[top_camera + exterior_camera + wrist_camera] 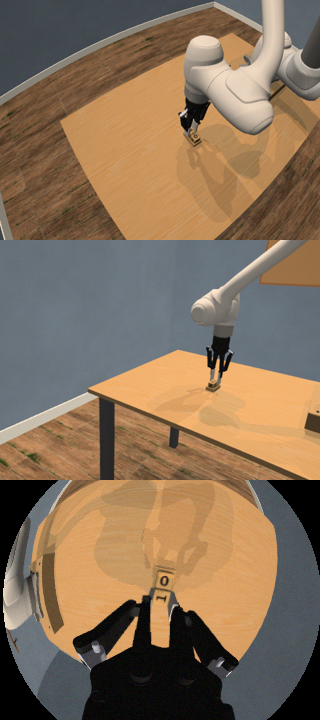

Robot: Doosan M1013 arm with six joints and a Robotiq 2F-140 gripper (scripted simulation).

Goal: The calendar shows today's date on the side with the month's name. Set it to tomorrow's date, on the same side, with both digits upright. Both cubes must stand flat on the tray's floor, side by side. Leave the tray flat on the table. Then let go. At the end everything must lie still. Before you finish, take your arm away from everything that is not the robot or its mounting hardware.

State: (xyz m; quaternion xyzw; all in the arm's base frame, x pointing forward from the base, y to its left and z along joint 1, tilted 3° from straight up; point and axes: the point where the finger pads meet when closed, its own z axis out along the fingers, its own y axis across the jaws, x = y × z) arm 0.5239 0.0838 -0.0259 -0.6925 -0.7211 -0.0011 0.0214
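The small wooden calendar tray (193,143) (210,389) lies flat near the middle of the table (124,144) (160,384) (227,594). Two cubes stand in it side by side. The farther cube (195,136) (164,580) shows a 0 on top. The nearer cube (160,598) shows a 1 on top and sits between my fingers. My gripper (191,131) (215,379) (161,595) points straight down over the tray and is shut on that nearer cube, which still stands in the tray. The side with the month's name is too small to read.
A brown box (313,420) stands at the table's right edge, and shows as a brown strip in the wrist view (51,607). The arm's base stands at the table's far right end (297,72). The table's front edge (144,409) is toward the outside camera.
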